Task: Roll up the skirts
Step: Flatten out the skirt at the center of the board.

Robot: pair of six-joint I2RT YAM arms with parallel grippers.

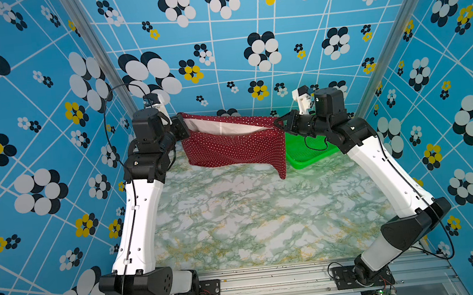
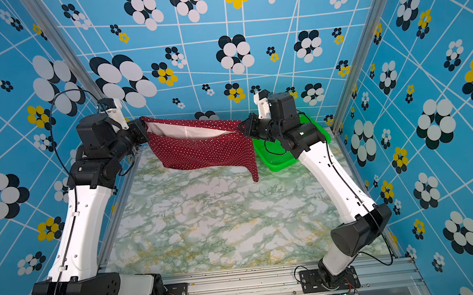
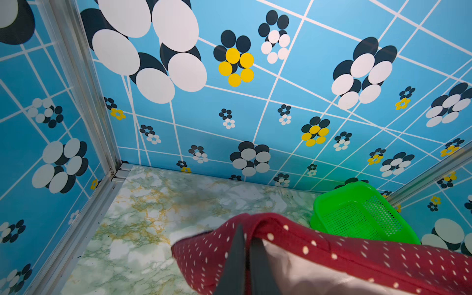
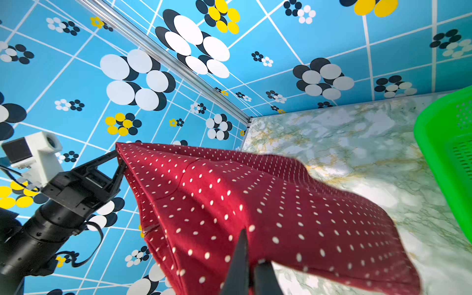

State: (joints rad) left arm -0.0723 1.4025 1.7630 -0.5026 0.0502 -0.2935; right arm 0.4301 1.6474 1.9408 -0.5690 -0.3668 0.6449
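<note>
Your arms reach from the counter's near edge. The left gripper and right gripper each clamp a top corner of the skirt, which hangs near the far edge beside the green basket.

No word, label, brand, number or sign can be read in any view. In both top views a small pale mark sits on the dark joint housing of the right arm, and a like mark sits on the dark joint housing of the left arm. Each is too small to tell whether it is lettering.
</note>
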